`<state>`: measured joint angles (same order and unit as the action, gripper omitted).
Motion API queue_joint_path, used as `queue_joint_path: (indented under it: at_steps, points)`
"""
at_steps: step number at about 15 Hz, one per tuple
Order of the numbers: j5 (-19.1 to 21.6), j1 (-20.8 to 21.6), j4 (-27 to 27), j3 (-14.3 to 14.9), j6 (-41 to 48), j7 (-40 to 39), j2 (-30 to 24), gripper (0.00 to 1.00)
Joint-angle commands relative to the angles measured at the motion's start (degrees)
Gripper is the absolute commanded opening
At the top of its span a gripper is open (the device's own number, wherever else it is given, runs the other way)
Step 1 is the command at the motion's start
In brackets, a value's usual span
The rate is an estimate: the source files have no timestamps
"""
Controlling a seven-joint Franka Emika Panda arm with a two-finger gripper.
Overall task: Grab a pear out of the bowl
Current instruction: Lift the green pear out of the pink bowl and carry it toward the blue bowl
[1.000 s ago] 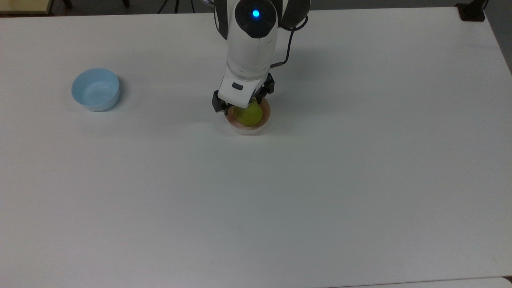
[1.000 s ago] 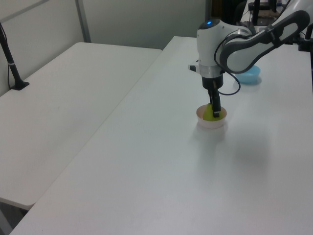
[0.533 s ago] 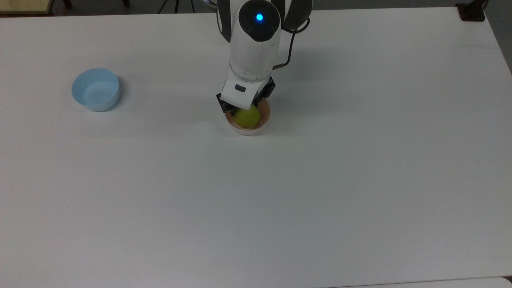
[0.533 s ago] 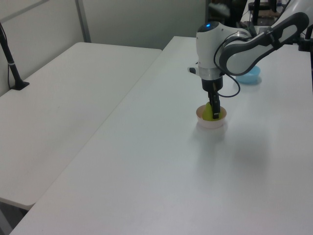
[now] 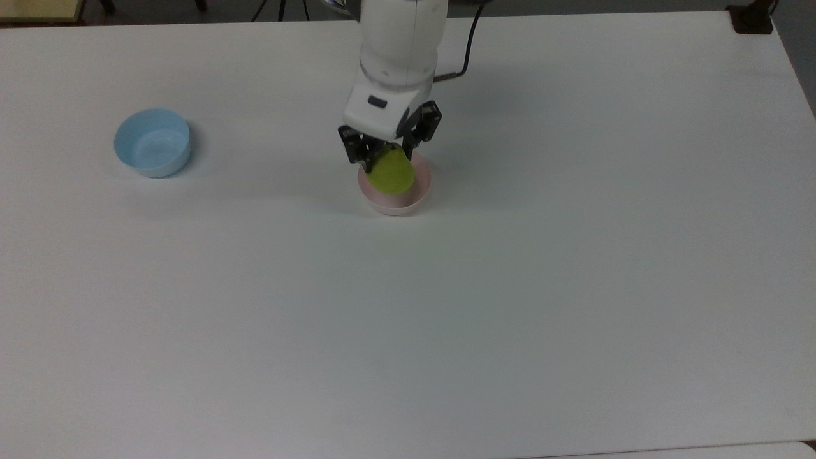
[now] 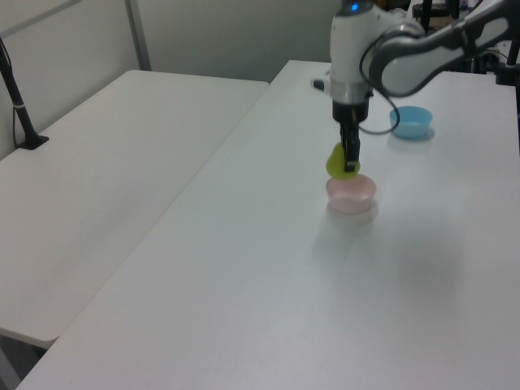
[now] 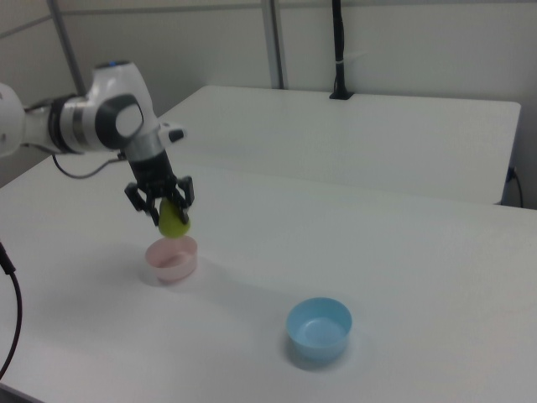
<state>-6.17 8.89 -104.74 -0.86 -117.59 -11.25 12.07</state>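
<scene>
The arm is reaching down from 12 o'clock in the top view, its wrist pointing straight down at the tabletop [image 5: 510, 287], with the gripper [image 5: 389, 155] hanging above the bowl [image 5: 408, 199]. The pear [image 5: 390, 173] is hanging clear of the bowl, as the right view shows, its long axis roughly upright and its wider end pointing down. The fingers [image 7: 185, 192] are pinching the pear's upper part from either side. A blue bowl [image 5: 152, 141] is sitting well apart toward 9 o'clock in the top view.
</scene>
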Motion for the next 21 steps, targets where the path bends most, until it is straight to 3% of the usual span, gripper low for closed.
queue_joint_path:
  at_steps: [1, 4, 7, 13, 17, 21]
  points:
    - [4.7, -1.3, 7.9, 0.2, 8.4, 1.1, -1.4, 0.00]
    - [7.5, -2.8, 15.5, 0.6, 18.1, 1.3, -1.5, 0.00]
    - [8.1, -4.6, 17.5, 0.9, 19.6, 1.1, -2.1, 0.00]
    - [7.4, -16.3, 22.8, 0.9, 19.0, -5.5, 1.3, 0.00]
    - [6.9, -18.8, 21.5, 2.3, 16.7, -5.8, 3.5, 0.00]
    - [6.6, -19.0, 10.6, 3.5, 3.5, -6.1, 3.5, 0.00]
